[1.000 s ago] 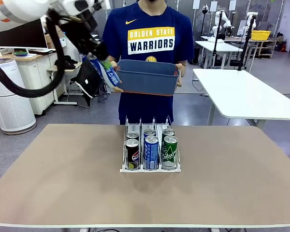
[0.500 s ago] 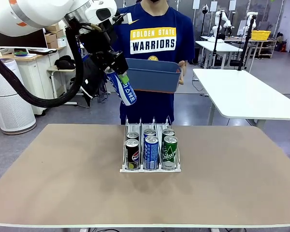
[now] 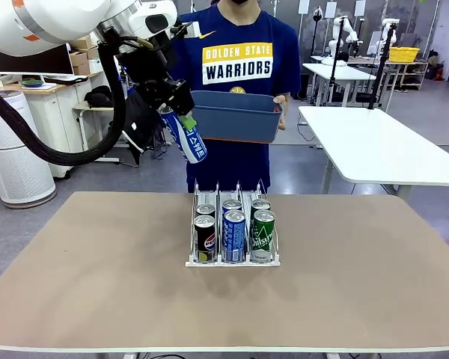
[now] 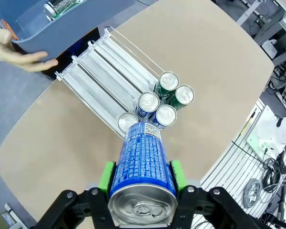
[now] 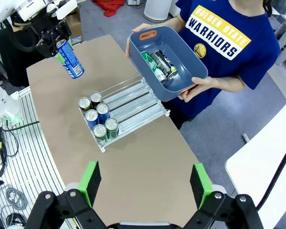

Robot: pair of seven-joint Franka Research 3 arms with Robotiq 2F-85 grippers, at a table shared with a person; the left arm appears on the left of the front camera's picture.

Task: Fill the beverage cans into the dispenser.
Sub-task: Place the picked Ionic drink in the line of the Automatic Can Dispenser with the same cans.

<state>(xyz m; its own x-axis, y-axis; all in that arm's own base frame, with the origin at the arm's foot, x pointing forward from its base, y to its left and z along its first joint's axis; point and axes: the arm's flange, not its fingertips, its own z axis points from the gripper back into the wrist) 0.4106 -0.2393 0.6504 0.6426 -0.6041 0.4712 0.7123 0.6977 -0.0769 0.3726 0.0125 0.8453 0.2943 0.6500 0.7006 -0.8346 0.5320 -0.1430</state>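
A blue can (image 3: pixel 188 137) hangs tilted in the upper left of the front view, clear of the table (image 3: pixel 97 262), with the left gripper (image 3: pixel 181 120) clamped across its body. Below it and to the right, at the middle of the frame, the clear rack (image 3: pixel 232 263) stands on the table. It holds six cans (image 3: pixel 233 235) at its near end, two black, two blue and two green, one colour per lane. Above the rack, at the top centre, a person (image 3: pixel 236 60) holds a blue-grey tub (image 3: pixel 236 120) with more cans (image 5: pixel 159 64) lying in it. In the right wrist view, the right gripper (image 5: pixel 145 183) at the bottom edge is spread wide with nothing in it.
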